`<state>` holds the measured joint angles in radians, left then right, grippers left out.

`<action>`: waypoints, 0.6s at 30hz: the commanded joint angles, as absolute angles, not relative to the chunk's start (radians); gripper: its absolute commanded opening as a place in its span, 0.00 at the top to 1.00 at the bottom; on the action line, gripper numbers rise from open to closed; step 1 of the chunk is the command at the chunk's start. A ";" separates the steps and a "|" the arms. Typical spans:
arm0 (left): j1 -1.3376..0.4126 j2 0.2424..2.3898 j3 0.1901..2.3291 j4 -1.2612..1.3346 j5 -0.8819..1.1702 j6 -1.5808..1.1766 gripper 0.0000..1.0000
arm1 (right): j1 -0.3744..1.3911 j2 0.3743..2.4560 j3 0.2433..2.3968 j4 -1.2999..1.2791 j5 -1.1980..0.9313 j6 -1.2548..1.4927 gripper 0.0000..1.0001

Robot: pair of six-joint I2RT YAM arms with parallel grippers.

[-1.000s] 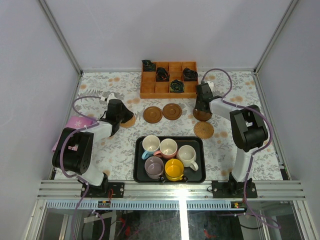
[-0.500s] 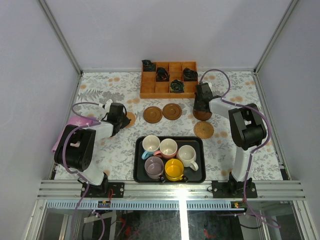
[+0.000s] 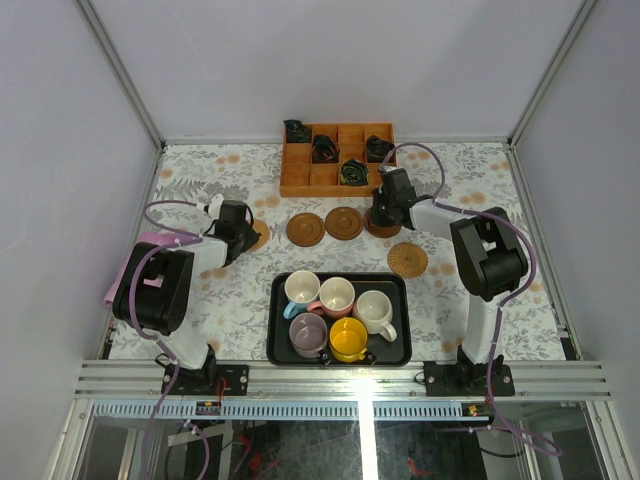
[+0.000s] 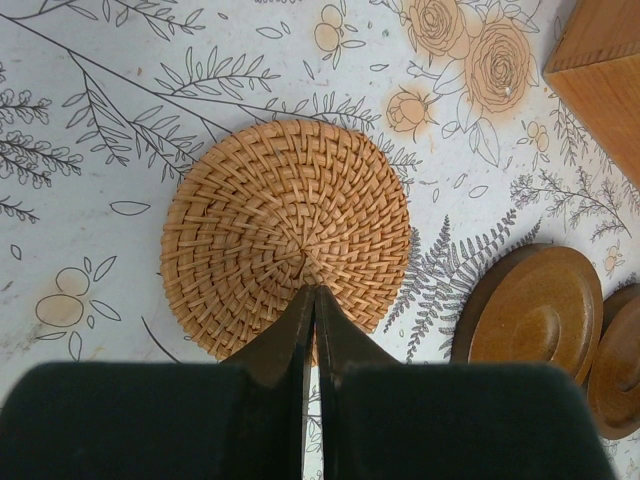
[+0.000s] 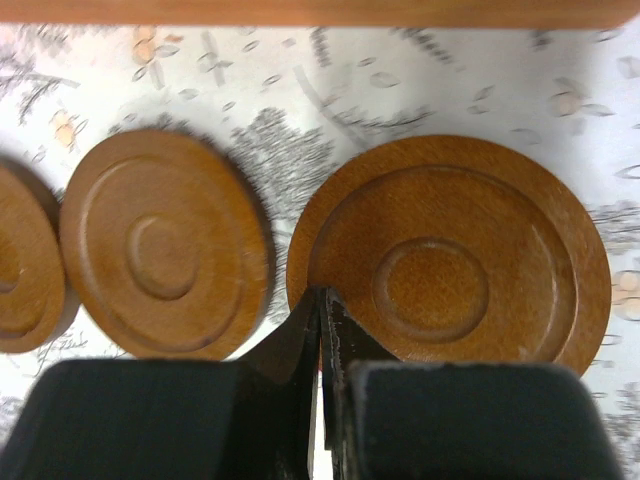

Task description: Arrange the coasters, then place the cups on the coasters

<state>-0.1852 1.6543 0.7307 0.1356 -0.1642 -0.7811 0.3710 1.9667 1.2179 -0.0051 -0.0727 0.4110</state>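
From above, all five cups sat in the black tray (image 3: 275,345) at the near edge of the bench (image 3: 200,170): the light blue cup (image 3: 301,289), pink cup (image 3: 336,296), cream-white cup (image 3: 372,310), mauve-grey cup (image 3: 308,333) and yellow cup (image 3: 349,339). None stood on a coaster. Two dark coasters (image 3: 306,229) (image 3: 344,222) lay side by side before the orange grid box (image 3: 337,178). The third dark coaster (image 3: 377,231) lay just right of them under the right end effector (image 3: 381,214). One woven coaster (image 3: 407,260) lay near the tray's far right corner, and the other woven coaster (image 3: 261,238) lay under the left end effector (image 3: 246,230).

In the left wrist view, that end effector was clenched and empty, its tips resting on the woven disc, apparently to slide it.

In the right wrist view, the right end effector was likewise clenched and empty, its tips at the third dark coaster's rim, with a narrow gap to its neighbour.

Arranging looked underway. The right woven coaster remained out of line, and every cup placement was left to do.
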 commanded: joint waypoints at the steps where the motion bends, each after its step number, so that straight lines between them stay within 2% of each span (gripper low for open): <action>1: -0.173 1.687 0.743 0.119 -0.177 -0.757 1.00 | 0.445 1.986 1.196 -0.074 -0.110 0.418 1.00; 18: -0.168 1.683 0.763 0.137 -0.167 -0.750 1.00 | 0.493 1.806 1.168 -0.144 -0.029 0.409 1.00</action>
<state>-0.1764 1.6730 0.7517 0.1371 -0.1570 -0.7727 0.4824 1.9026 1.1706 -0.0856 -0.0616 0.4259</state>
